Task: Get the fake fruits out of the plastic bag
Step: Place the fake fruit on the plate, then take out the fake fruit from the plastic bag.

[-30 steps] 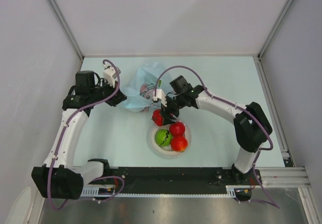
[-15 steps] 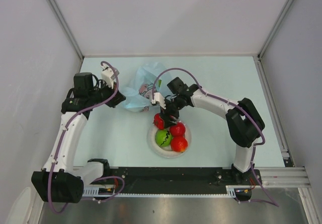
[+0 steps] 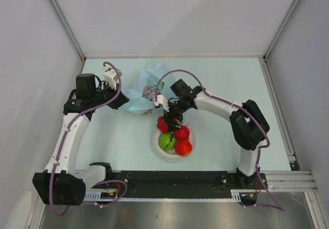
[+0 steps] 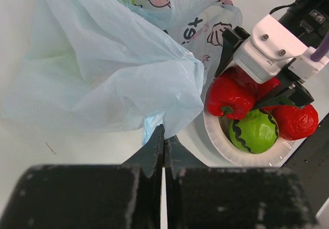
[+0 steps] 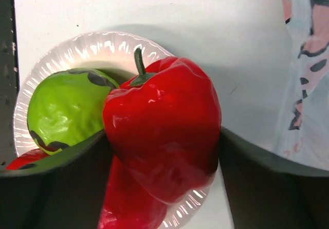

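From overhead we see the plastic bag [image 3: 146,86] lying crumpled on the pale table [image 3: 231,80], toward the far side and a little left of centre, with its printed face turned toward the plate [image 3: 156,151]. The left gripper [image 3: 122,102] sits at the bag's 8 o'clock edge, so the bag spreads away from it toward 2 o'clock. In the left wrist view its jaws are pressed together, and a fold of the thin blue film runs right into their tips, pinched there. The right gripper [image 3: 168,121] hangs just past the bag's 5 o'clock corner, near it but apart, which puts the bag at about 11 o'clock from this pincer. Its jaws stand wide around a red pepper [image 5: 164,131], one finger beside each flank and the green stem pointing away from the wrist. The pepper lies at the far rim of the white plate, at the plate's 11 o'clock. On the plate lie a green fruit [image 3: 166,141] with dark stripes and two red fruits [image 3: 183,146], all close together. In the right wrist view the bag's print shows only at the 3 o'clock edge.
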